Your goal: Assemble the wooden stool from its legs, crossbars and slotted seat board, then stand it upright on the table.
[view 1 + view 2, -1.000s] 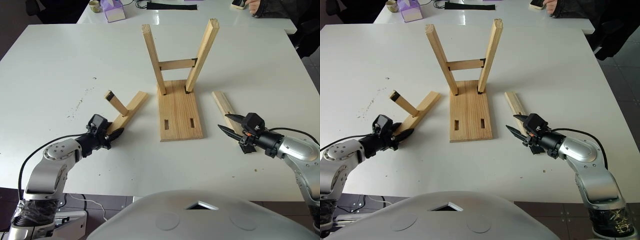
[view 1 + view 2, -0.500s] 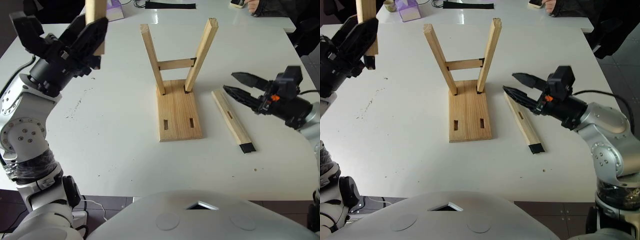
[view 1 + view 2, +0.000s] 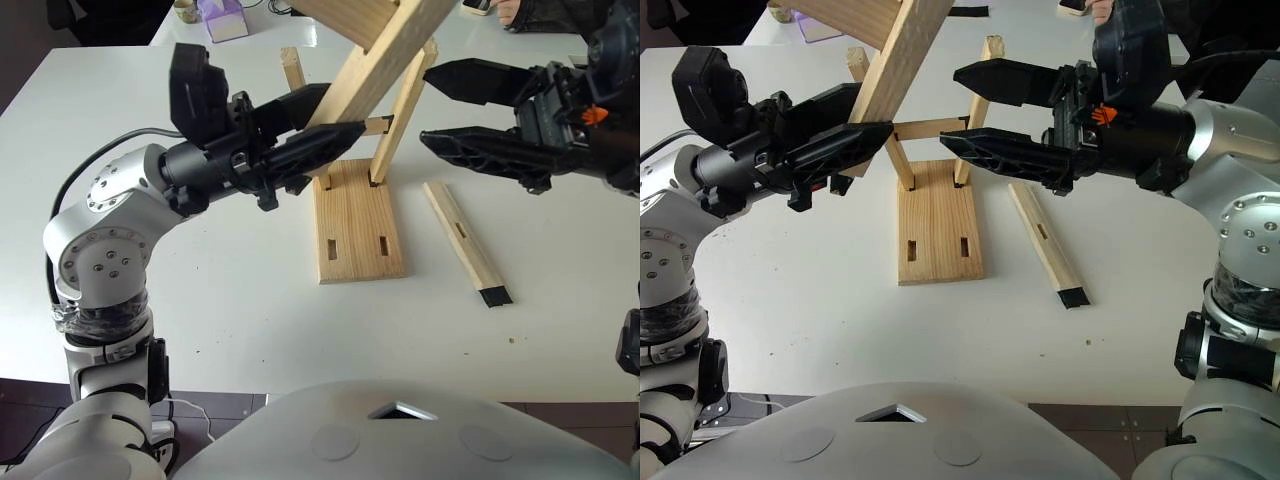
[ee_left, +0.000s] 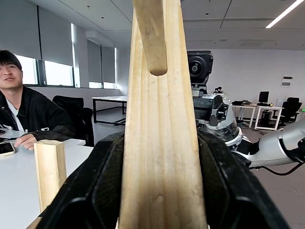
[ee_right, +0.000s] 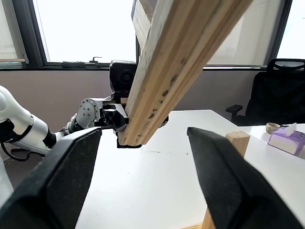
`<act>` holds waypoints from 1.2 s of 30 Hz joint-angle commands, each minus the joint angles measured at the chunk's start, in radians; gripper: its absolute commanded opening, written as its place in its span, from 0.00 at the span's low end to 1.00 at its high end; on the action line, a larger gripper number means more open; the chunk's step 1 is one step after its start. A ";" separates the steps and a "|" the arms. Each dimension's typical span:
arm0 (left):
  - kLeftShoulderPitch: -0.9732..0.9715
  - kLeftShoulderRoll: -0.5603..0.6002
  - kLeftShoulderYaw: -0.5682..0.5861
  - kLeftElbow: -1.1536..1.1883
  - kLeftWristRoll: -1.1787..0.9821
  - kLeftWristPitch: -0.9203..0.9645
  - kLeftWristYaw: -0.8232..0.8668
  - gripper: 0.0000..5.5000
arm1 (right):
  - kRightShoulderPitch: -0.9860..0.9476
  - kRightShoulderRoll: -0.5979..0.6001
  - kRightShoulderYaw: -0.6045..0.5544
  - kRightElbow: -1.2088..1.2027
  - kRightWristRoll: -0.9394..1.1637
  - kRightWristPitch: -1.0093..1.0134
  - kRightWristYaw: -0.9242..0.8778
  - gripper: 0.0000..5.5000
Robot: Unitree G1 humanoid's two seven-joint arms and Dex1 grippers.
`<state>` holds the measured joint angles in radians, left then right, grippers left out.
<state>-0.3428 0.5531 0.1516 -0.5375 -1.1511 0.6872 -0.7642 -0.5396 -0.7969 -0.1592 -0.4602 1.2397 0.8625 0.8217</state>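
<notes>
One leg (image 3: 385, 55) (tilted) clamped in left gripper (image 3: 332, 115) | right gripper (image 3: 428, 105) agape

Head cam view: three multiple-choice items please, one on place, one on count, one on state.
1. Where does the loose leg lie?
A. flat on the table, right of the seat board
B. across the seat board
C. upright in a slot

2. How many empty slots does the seat board show?
A. one
B. two
C. four

3. The left gripper is:
A. open over the table
B. shut on a raised leg
C. resting on the seat board

Answers:
1 A: the loose leg lies flat beside the board, apart from it.
2 B: two empty slots sit at the board's near end.
3 B: its fingers clamp the raised leg in the air.
</notes>
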 commanded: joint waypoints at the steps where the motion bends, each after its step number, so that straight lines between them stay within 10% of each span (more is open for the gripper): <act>1: -0.005 0.022 -0.020 -0.008 0.025 -0.008 -0.044 0.37 | -0.049 -0.016 0.026 0.038 -0.028 0.019 0.047 0.60; 36: -0.022 0.049 -0.108 0.103 0.175 -0.014 -0.228 0.37 | -0.115 -0.022 0.080 0.089 -0.155 0.022 0.221 0.38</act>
<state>-0.3345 0.5848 0.0429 -0.4619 -0.9765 0.6451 -1.0045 -0.6709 -0.7956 -0.0801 -0.3540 1.1158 0.8731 1.0385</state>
